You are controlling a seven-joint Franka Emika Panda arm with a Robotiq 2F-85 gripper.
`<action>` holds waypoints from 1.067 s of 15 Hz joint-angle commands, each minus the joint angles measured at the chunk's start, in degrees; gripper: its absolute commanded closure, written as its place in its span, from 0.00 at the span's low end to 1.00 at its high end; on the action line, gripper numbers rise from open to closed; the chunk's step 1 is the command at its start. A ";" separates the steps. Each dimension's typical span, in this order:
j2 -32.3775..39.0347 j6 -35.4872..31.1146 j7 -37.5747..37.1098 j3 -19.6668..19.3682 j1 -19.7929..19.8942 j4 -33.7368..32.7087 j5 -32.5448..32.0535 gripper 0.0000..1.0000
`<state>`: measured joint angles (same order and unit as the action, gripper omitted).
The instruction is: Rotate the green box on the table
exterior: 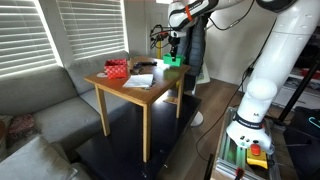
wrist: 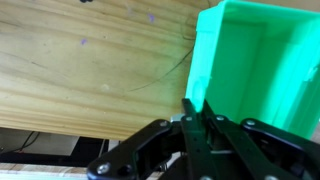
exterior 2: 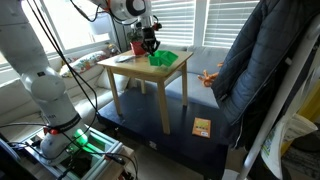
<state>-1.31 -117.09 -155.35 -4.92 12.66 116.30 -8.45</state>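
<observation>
The green box (exterior: pixel 174 61) is held just above the far corner of the light wooden table (exterior: pixel 165 80). It also shows in an exterior view (exterior 2: pixel 163 59) and fills the right of the wrist view (wrist: pixel 260 70), open-topped. My gripper (exterior: pixel 172 48) hangs right over the box's edge, and it also shows in an exterior view (exterior 2: pixel 150 46). In the wrist view the fingers (wrist: pixel 198 108) are closed at the box's near left corner, touching its wall. The box's wall is held.
A red patterned box (exterior: pixel 117 68) and a white sheet (exterior: pixel 138 80) lie on the table. A grey sofa (exterior: pixel 40 100) stands beside it, and a black platform (exterior: pixel 130 150) lies under it. A dark jacket (exterior 2: pixel 255 70) hangs nearby. A small orange packet (exterior 2: pixel 202 127) lies on the platform.
</observation>
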 commanded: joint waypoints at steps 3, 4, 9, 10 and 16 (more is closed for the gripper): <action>3.21 1.30 -2.65 -1.84 -1.96 -3.78 -0.87 0.98; 3.33 1.49 -2.49 -1.87 -2.14 -4.07 -0.44 0.98; 3.76 3.03 -2.09 -2.27 -2.74 -5.85 -0.03 0.98; 3.89 3.64 -2.09 -2.46 -2.61 -6.22 0.15 0.98; 3.72 7.14 -2.11 -2.66 -3.30 -6.46 2.90 0.98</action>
<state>2.05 -111.65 -155.47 -7.60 10.92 111.08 -7.85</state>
